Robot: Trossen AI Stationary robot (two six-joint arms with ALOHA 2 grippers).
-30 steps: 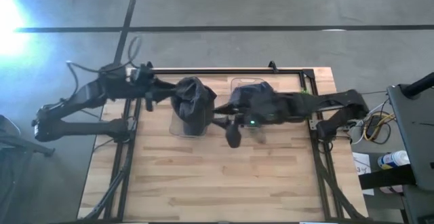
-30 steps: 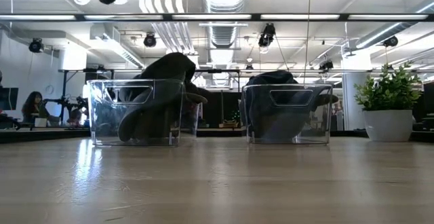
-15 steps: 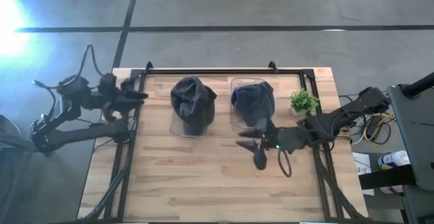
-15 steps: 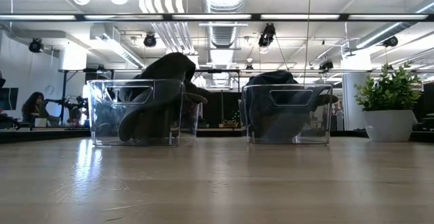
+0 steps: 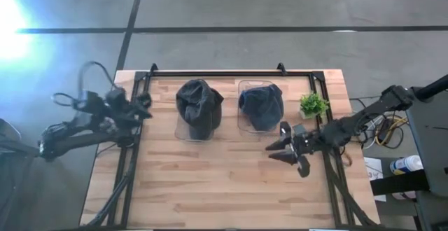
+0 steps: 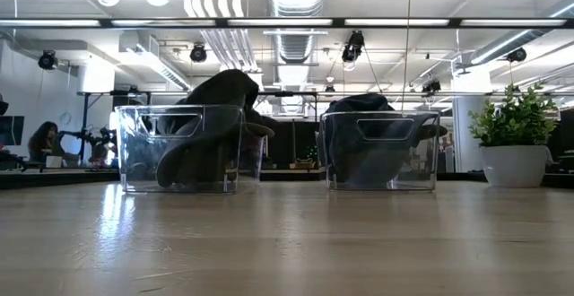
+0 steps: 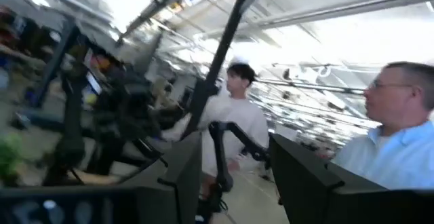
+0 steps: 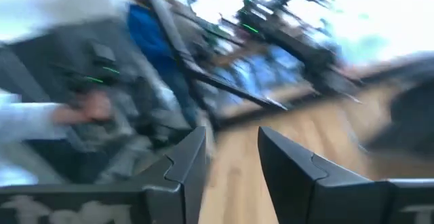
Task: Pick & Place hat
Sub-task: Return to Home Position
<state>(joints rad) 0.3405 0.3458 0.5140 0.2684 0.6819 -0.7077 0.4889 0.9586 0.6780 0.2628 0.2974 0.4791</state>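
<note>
Wrapping up: caps binned, both arms off to the sides

Table [image 5: 210, 189] fills the high view's centre. Left bin [image 6: 179, 112] holds the black caps [image 5: 199, 105], heaped above its rim. Right bin [image 6: 381, 117] holds the blue cap [image 5: 260, 105], with the plant [image 5: 313, 105] just right of it. Caps look soft, light and floppy; the stiffer brim is likely the best pinch point. Left gripper [image 7: 234, 153] sits at the table's left edge, right gripper [image 8: 230, 142] lower right of the right bin. Fingers [image 8: 291, 170] on both are parted by a moderate gap, holding nothing, touching nothing.
</note>
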